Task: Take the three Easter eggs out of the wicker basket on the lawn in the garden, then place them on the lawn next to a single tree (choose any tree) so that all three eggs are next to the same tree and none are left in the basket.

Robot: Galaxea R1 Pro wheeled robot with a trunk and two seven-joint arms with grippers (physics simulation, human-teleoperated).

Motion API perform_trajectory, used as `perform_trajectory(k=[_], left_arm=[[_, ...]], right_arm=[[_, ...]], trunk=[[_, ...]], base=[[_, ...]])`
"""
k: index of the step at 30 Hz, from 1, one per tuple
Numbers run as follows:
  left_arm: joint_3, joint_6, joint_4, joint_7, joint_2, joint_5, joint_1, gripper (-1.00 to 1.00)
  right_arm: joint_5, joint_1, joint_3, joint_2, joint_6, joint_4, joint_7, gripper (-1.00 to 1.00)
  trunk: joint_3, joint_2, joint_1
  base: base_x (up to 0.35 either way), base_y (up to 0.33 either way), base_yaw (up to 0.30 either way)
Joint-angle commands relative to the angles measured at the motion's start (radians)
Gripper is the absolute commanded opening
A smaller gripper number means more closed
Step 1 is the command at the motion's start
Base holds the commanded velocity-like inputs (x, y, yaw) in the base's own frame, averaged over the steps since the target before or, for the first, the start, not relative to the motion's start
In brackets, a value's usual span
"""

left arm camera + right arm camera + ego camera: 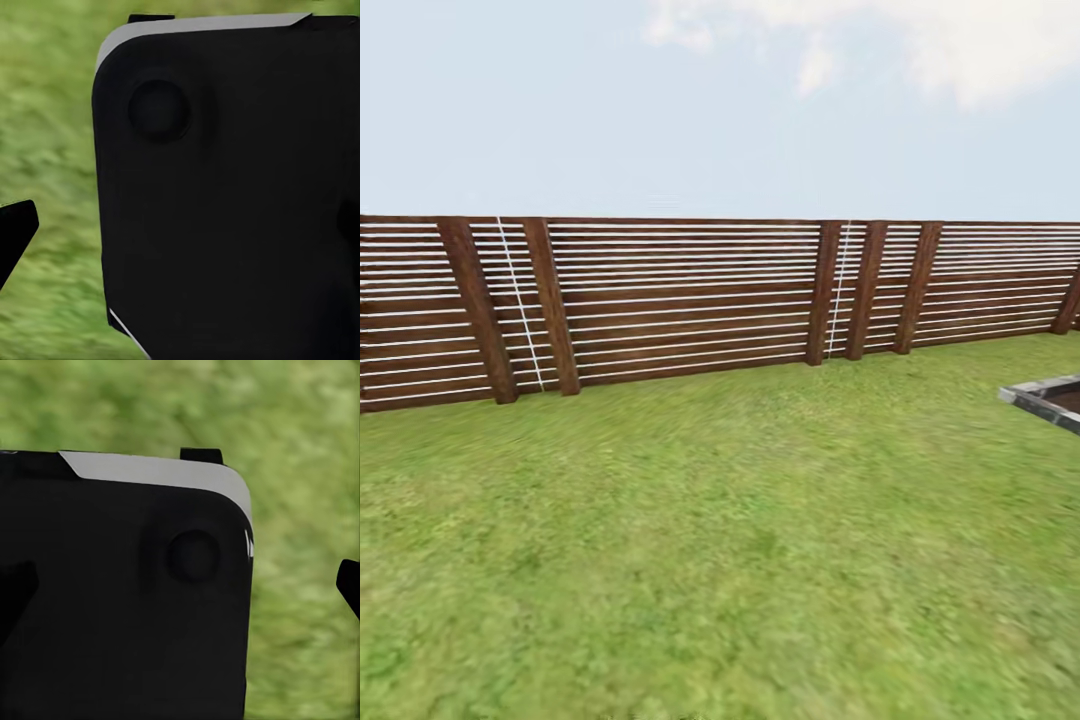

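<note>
I'm rolling across the lawn (pixel 720 560), and the head view gives me grass over the whole lower half of the frame. A slatted wooden fence (pixel 690 300) runs across the middle, with pale sky above it. At the right edge, a grey stone-edged bed (pixel 1050 400) pokes in.

No eggs, no basket, no tree in front of me, so I can't say where they lie or which way any egg's long axis points.

Each wrist view is mostly taken up by a dark body panel (pixel 225 202), blurred green grass behind it. A dark tip (pixel 15 232) shows at the left edge of the left wrist frame, and another (pixel 349 585) at the right edge of the right wrist frame. Are my jaws apart or together? I cannot tell for either one.

My guess on handling: the eggs should be light, hard and smooth, likely to roll or slip. I'd take each across its narrow waist, long axis crosswise to the jaws, and set it down gently on the grass.
</note>
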Motion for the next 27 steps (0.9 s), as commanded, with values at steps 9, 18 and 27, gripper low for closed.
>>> perform_trajectory(k=[9,18,27], left_arm=[[0.001,0.0,-0.001,0.0,0.0,0.0,0.0,1.0],[0.001,0.0,-0.001,0.0,0.0,0.0,0.0,1.0],[-0.003,0.0,-0.005,0.0,0.008,-0.002,0.0,1.0]], right_arm=[[0.0,0.0,0.001,0.0,-0.003,0.001,-0.003,1.0],[0.0,0.0,0.001,0.0,-0.001,0.001,-0.004,1.0],[0.001,0.0,0.001,0.001,-0.002,0.002,-0.004,1.0]], trunk=[[-0.011,0.0,0.0],[-0.022,0.0,0.0],[-0.032,0.0,0.0]], base=[[0.0,0.0,0.205],[0.0,0.0,0.222],[0.0,0.0,0.225]])
